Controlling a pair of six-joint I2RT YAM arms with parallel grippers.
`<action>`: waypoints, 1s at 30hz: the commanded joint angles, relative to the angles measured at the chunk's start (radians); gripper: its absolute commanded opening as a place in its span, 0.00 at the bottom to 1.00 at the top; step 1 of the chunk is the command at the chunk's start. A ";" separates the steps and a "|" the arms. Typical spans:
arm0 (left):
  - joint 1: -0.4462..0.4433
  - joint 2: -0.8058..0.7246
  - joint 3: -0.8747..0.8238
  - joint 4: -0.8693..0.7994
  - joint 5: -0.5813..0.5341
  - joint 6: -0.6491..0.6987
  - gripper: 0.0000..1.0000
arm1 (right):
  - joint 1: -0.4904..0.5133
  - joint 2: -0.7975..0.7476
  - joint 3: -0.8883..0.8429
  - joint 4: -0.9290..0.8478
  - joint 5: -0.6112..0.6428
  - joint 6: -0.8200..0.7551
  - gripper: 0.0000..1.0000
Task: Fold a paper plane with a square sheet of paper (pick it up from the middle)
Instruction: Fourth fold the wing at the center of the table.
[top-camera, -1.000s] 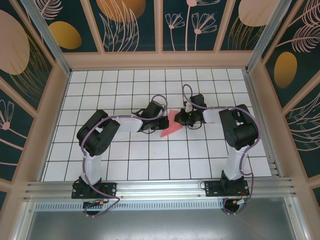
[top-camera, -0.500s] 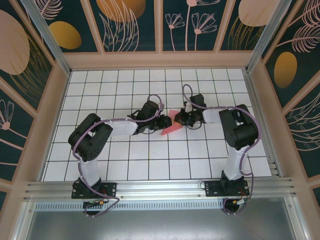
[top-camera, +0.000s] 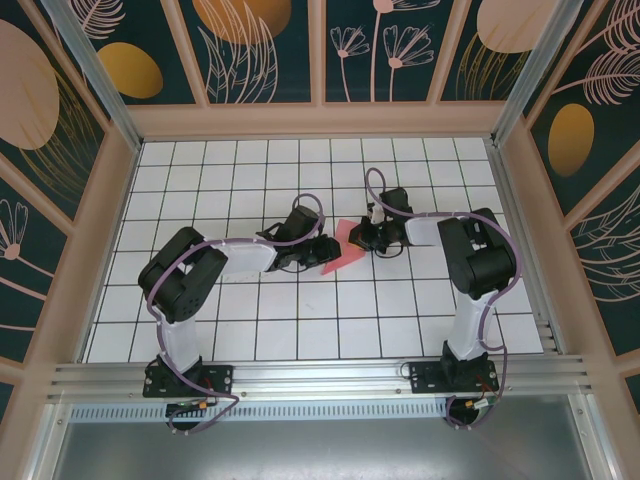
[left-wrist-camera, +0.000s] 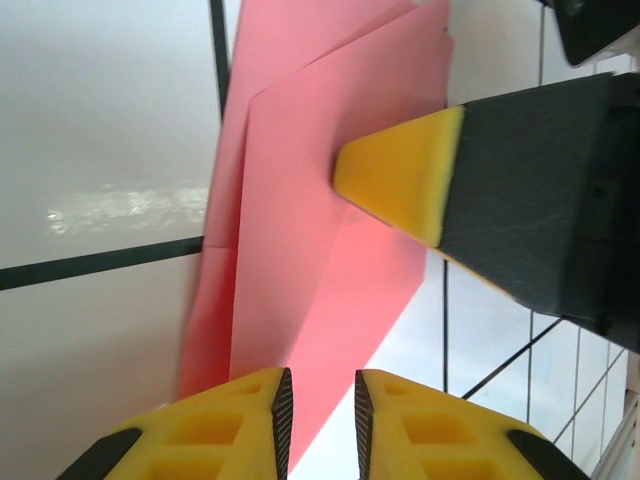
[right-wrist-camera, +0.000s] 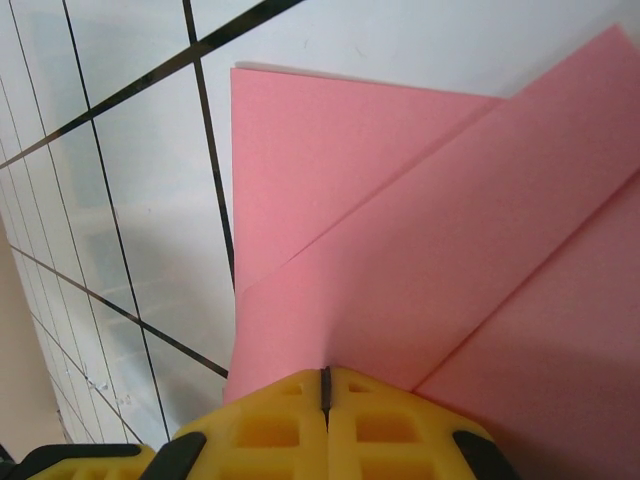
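Note:
The sheet of paper (top-camera: 343, 254) is folded into a pink-red pointed shape with diagonal creases and lies at the middle of the white gridded board (top-camera: 250, 320). My right gripper (right-wrist-camera: 325, 385) is shut on its right end, and the paper (right-wrist-camera: 420, 260) bulges up into the closed jaws. In the top view that right gripper (top-camera: 361, 238) comes in from the right. My left gripper (left-wrist-camera: 320, 400) stands open by a narrow gap at the paper's (left-wrist-camera: 320, 200) pointed near end, without pinching it. The right gripper's yellow fingertip (left-wrist-camera: 400, 180) rests on the paper opposite. In the top view the left gripper (top-camera: 325, 252) sits just left of the paper.
Wooden walls (top-camera: 110, 230) with patterned panels enclose the board on three sides. An aluminium rail (top-camera: 320, 378) carrying both arm bases runs along the near edge. Both arms reach in low over the board's centre, their purple cables looping above them.
My left gripper's jaws have parted slightly and its arm has shifted a little and risen slightly beside the paper. The right gripper and the paper have stayed put.

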 joint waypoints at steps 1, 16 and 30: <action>-0.006 0.011 0.027 -0.039 -0.012 0.012 0.25 | -0.009 0.099 -0.033 -0.120 0.185 0.000 0.06; -0.038 -0.008 0.088 -0.077 -0.031 -0.005 0.27 | -0.016 0.115 -0.032 -0.125 0.189 0.003 0.06; -0.039 0.040 0.085 -0.162 -0.105 0.031 0.26 | -0.024 0.118 -0.031 -0.137 0.197 0.001 0.05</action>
